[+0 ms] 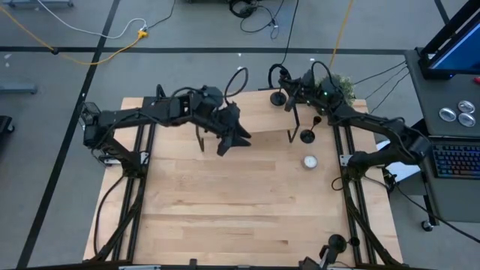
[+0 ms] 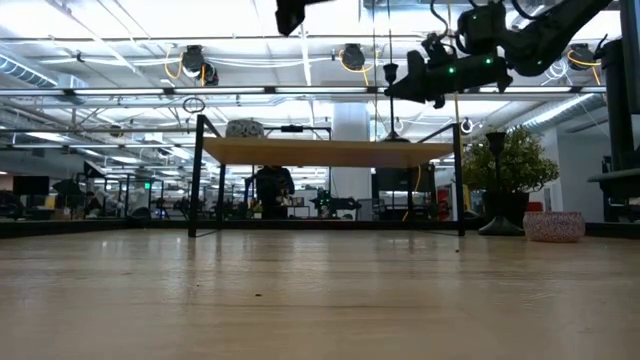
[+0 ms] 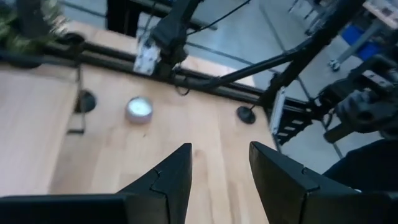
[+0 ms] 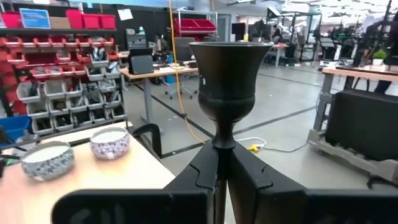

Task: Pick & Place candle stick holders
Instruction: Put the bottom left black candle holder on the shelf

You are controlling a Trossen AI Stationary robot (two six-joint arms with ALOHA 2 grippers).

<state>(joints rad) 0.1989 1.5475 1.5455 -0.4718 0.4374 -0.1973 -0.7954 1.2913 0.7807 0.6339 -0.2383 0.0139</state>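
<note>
**Right pincer had a candle holder up on the shelf**

High view: the right pincer (image 1: 294, 105) hung over the desk's (image 1: 225, 217) far edge; another candle holder (image 1: 307, 136) stood near a tealight (image 1: 310, 161).

Left wrist view: the left pincer (image 3: 221, 168) was open, empty.

Right wrist view: fingers clamped the thin stem under a matte black cup (image 4: 230, 74). Looked rigid, light, probably top-heavy, so grab low on the stem.

No legible text, labels, numbers — none readable in any view.
</note>
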